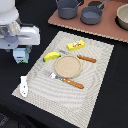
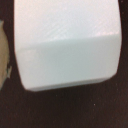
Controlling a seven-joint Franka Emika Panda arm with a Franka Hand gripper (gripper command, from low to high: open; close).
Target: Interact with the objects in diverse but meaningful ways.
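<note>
My gripper (image 1: 20, 49) hangs at the exterior view's left, directly over the pale-blue and white milk carton (image 1: 20, 56), which stands on the dark table just off the placemat. In the wrist view the carton's white face (image 2: 67, 42) fills almost the whole frame and no fingers show, but my gripper is open and the carton is not held. On the placemat lie a yellow banana (image 1: 51, 56), a yellow packet (image 1: 76, 46) and, near the front corner, a small white bottle (image 1: 23, 86). Two dark grey handled pots (image 1: 67, 7) (image 1: 91, 14) stand at the back.
A woven beige placemat (image 1: 95, 95) carries a round wooden plate (image 1: 68, 66), an orange-handled knife (image 1: 86, 58) and an orange-handled fork (image 1: 68, 80). The pots rest on a brown board (image 1: 107, 29) with a beige bowl (image 1: 123, 16) at its right end.
</note>
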